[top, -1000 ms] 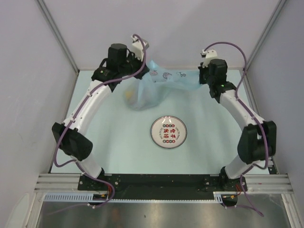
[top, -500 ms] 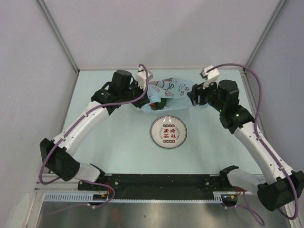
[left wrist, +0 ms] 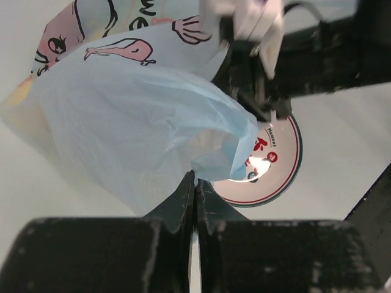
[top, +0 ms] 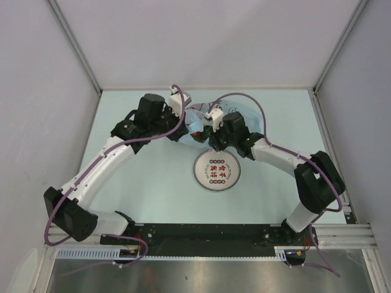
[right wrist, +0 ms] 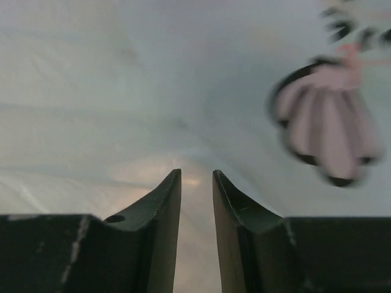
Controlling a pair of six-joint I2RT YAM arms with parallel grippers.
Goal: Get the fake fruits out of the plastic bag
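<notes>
One thin blue bag bunches just ahead of the left fingers, which are pinched together on its lower fold. The right fingers stand slightly apart, its film right before them. One white plate lies beyond the left fingers on the pale blue table, inside plain grey walls.

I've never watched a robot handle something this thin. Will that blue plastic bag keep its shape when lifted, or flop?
Probably floppy: the plastic bag sags in soft creased folds. Likely very light, since the film looks thin and translucent. It may slip: the left gripper pinches only a small fold.
</notes>
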